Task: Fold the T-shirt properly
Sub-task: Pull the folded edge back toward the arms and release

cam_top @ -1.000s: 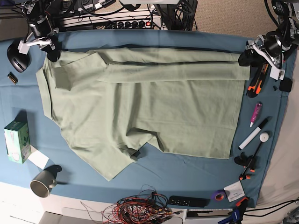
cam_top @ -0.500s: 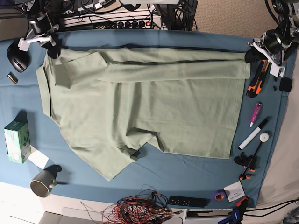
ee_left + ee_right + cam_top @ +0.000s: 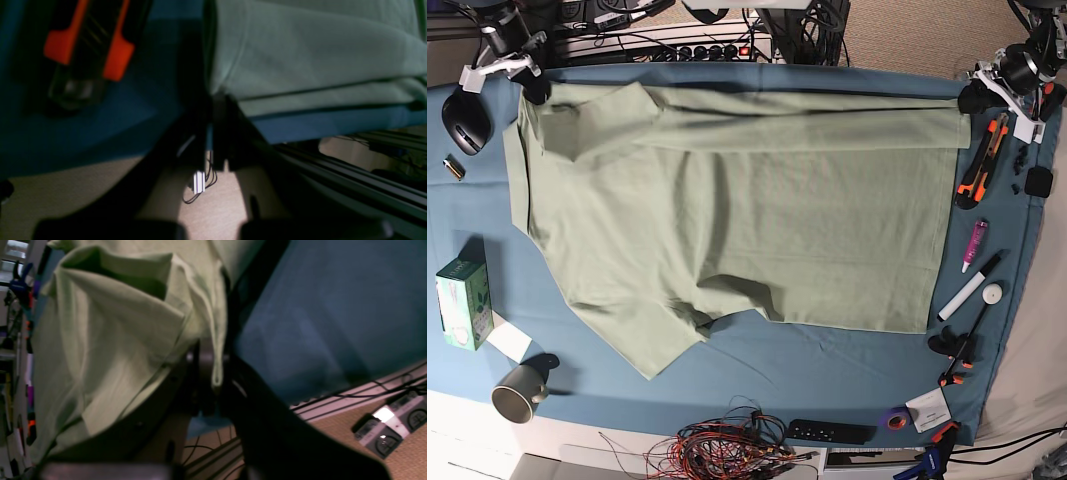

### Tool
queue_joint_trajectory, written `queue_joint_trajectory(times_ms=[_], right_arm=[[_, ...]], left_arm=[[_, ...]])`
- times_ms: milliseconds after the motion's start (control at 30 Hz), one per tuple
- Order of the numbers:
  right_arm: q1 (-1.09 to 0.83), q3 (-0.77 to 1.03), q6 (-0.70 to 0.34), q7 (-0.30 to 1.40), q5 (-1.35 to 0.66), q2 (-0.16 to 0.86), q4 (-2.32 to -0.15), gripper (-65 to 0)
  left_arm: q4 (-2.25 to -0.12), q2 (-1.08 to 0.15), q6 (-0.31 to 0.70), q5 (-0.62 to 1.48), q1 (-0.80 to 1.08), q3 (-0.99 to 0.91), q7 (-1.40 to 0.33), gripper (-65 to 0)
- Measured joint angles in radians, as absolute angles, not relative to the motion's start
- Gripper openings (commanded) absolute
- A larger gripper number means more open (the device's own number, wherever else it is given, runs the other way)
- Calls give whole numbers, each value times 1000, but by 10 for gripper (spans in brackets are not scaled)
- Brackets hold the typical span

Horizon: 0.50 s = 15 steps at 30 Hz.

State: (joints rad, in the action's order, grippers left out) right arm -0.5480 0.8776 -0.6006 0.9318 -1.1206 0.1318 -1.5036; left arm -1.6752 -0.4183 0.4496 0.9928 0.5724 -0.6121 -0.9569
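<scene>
The pale sage-green T-shirt (image 3: pixel 737 200) lies spread over the teal table cloth (image 3: pixel 827 370), stretched along the far edge, one sleeve (image 3: pixel 652 345) pointing to the front. My left gripper (image 3: pixel 973 98) is shut on the shirt's far right corner; in the left wrist view the fabric (image 3: pixel 300 56) runs into the closed jaws (image 3: pixel 213 110). My right gripper (image 3: pixel 530 88) is shut on the far left corner; in the right wrist view a fabric fold (image 3: pixel 133 316) is pinched between the fingers (image 3: pixel 213 373).
Orange cutter (image 3: pixel 980 160), pink marker (image 3: pixel 975 244), white marker (image 3: pixel 967 290) and clamps (image 3: pixel 955 350) lie along the right. Green box (image 3: pixel 463 303) and mug (image 3: pixel 519 392) sit front left, black mouse (image 3: pixel 463 118) far left. Wire bundle (image 3: pixel 732 445) and remote (image 3: pixel 830 432) lie at the front edge.
Both grippers have moved toward the far edge and outward, pulling the shirt's far edge with them. The folded-over band is still there and the shirt lies flatter and wider.
</scene>
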Motion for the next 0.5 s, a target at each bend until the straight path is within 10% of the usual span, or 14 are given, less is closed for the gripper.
queue_joint_trajectory(times_ms=[500], right_arm=[[-558,921,-596,962,-1054,150,-1606,-650]], left_arm=[[-1709,-418,468,977,579,-612,-989,-650]])
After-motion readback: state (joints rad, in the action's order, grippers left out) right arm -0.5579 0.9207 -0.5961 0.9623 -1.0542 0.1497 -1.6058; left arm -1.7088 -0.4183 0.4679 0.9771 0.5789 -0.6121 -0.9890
